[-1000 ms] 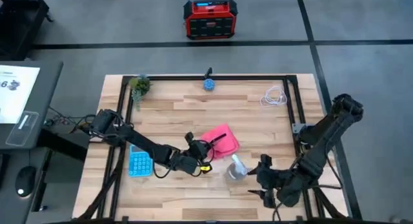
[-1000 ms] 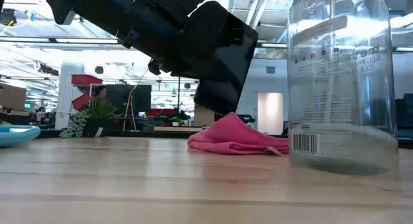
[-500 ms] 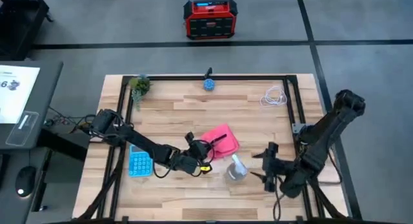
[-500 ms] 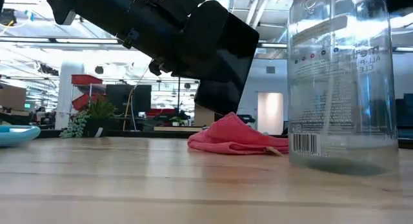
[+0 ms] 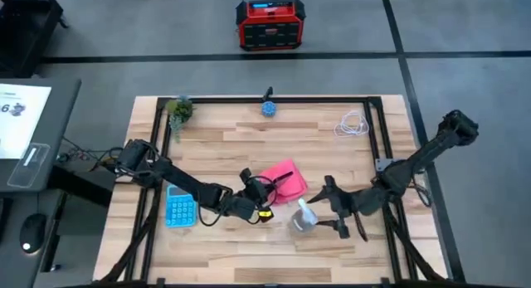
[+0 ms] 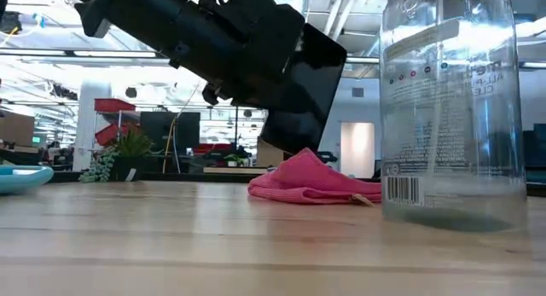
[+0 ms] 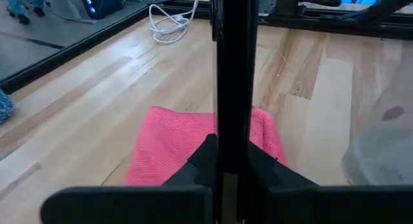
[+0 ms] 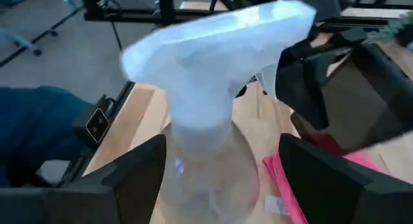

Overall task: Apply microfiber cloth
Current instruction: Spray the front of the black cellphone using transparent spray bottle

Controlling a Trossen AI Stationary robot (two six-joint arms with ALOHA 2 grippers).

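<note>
- Above the table (image 5: pixel 216 139), the high view is showing the pink cloth (image 5: pixel 284 178) lying near the middle, its long axis running diagonally, with one end pointing toward the far right corner.
- The left tool (image 5: pixel 264 194) is sitting at the cloth's near-left edge and is gripping a thin dark phone; the calculator (image 5: pixel 179 208) is lying just beside that arm.
- The right tool (image 5: pixel 325 207) is reaching in with its fingers spread on either side of the spray bottle (image 5: pixel 303 216), which is standing just right of the cloth's near end.
- At table height, the low view is showing the cloth (image 6: pixel 311 181) bunched into a low hump, with the phone (image 6: pixel 299 95) tilting over it and the bottle (image 6: pixel 452 104) standing upright in front.
- Looking from the left wrist, the phone (image 7: pixel 233 88) is showing edge-on, clamped between the tool's fingers, with the cloth (image 7: pixel 174 143) spreading flat on the table beyond it. Whether phone and cloth are touching, I cannot tell.
- From the right wrist, the bottle's trigger head (image 8: pixel 216 53) is filling the gap between the two open fingers (image 8: pixel 139 179), and a strip of the cloth (image 8: pixel 290 185) is peeking out beside it.
- The cloth is looking light, soft and limp, so it will probably sag and fold when lifted; pinching a raised fold or a free corner seems the best hold.
</note>
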